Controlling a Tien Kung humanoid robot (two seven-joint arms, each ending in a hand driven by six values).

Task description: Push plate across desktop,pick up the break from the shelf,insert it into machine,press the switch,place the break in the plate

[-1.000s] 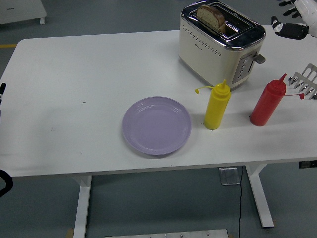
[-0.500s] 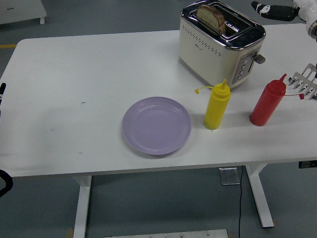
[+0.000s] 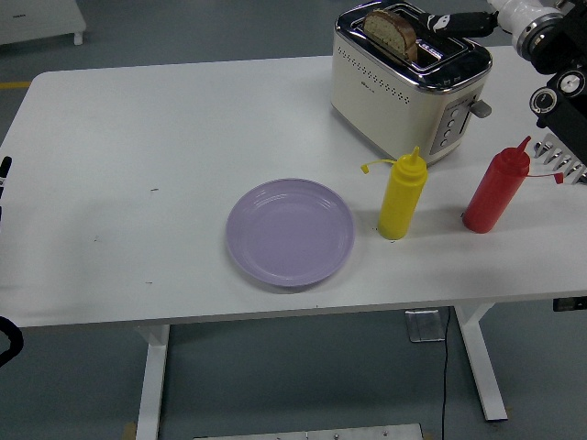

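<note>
Right hand (image 3: 456,21) reaching in from the upper right corner, arm stretched leftward over the toaster (image 3: 410,81), dark fingers extended flat just above its top, close to the bread (image 3: 392,34); holding nothing, fingers straight rather than curled. Bread standing upright in the near slot, top crust poking out. Lilac plate (image 3: 290,232) lying bare near the table's (image 3: 138,137) front edge, well apart from the toaster. Yellow squeeze bottle (image 3: 402,195) just right of the plate, red squeeze bottle (image 3: 495,187) further right, both upright in front of the toaster. Metal rack (image 3: 561,156) partly showing at the right edge, behind the arm. Left arm resting at the far left edge, barely in view.
</note>
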